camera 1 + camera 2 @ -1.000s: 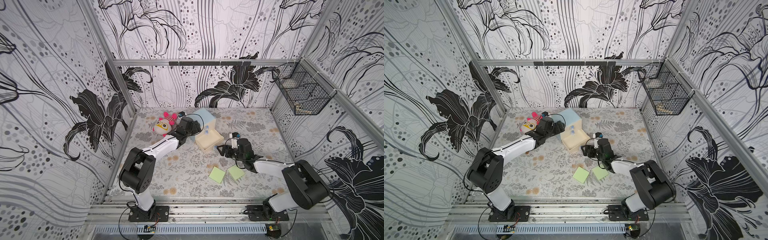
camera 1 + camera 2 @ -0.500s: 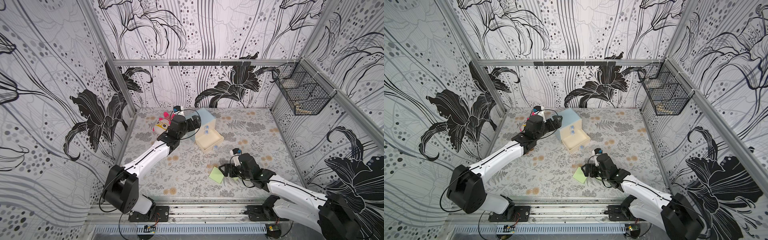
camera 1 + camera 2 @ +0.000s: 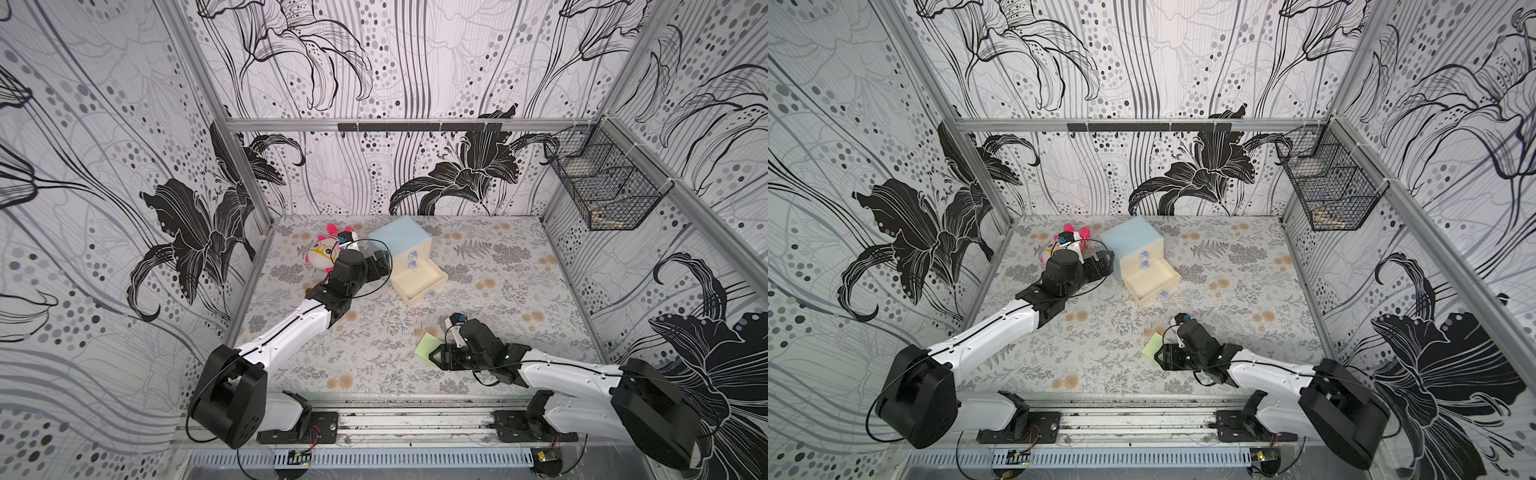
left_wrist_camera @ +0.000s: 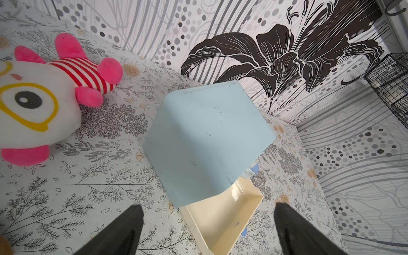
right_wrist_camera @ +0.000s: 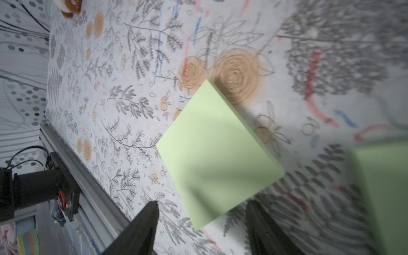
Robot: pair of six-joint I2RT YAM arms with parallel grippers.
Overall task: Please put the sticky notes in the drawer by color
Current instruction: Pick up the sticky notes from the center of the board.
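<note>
The right gripper [image 3: 434, 357] is not up by the drawer chest [image 3: 401, 245] any more. It has come away from the pulled-out bottom drawer [image 3: 417, 282]. Now it is well in front of the chest, low over a green sticky note [image 5: 218, 152] that lies flat on the table.

Its fingers [image 5: 139, 234] are apart, but closer together than a moment ago. One corner of the note sits between them. As far as I can see, they do not pinch it yet.

The other green sticky note [image 5: 384, 187] lies just beside the first one. It shows as a blur at the edge of the right wrist view. In both top views the gripper hides it.

The left gripper [image 3: 383, 266] has backed off a little. It hangs just beside the chest, on the side where the plush toy [image 3: 322, 253] lies. Its fingers are wide apart and hold nothing.

What does this mean? The bottom drawer is open and looks empty, so it is ready. I think the right arm is starting to pick up a green note to carry there. Both green notes are not yet put away. I see no pink or yellow note, and I cannot tell if they are inside the two shut drawers.
</note>
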